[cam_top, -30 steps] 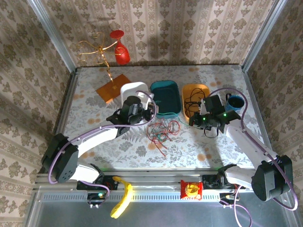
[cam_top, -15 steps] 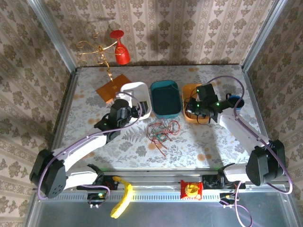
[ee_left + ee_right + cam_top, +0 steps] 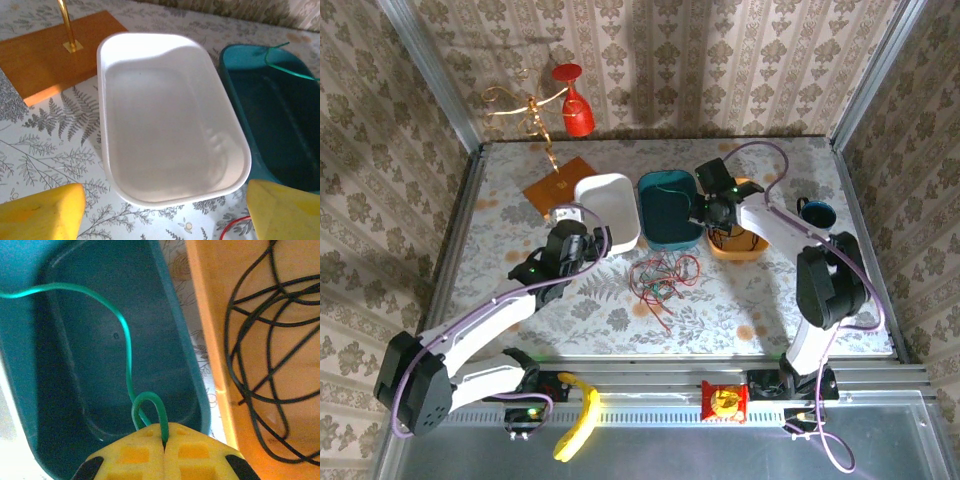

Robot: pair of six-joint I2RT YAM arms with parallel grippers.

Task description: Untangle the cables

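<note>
Tangle of red cable (image 3: 661, 276) lies on the worktop (image 3: 750, 300) in front of the teal tub (image 3: 665, 243), seen from above; my right end effector (image 3: 706, 212) hangs at that tub's right rim.

From my left wrist, my left end effector (image 3: 165, 202) is spread wide before the white tub (image 3: 150, 37).

From my right wrist, the fingers are pressed together, pinching a loop of green cable (image 3: 124, 330) over the teal tub; black cable (image 3: 260, 340) coils in the orange tub (image 3: 212, 315).

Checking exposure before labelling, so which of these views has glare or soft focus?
Left wrist view: the white tray is blown out at its far rim, the left gripper looks soft. Right wrist view: the green cable is crisp, the bottom-left corner washed out. Top view: evenly lit.
</note>
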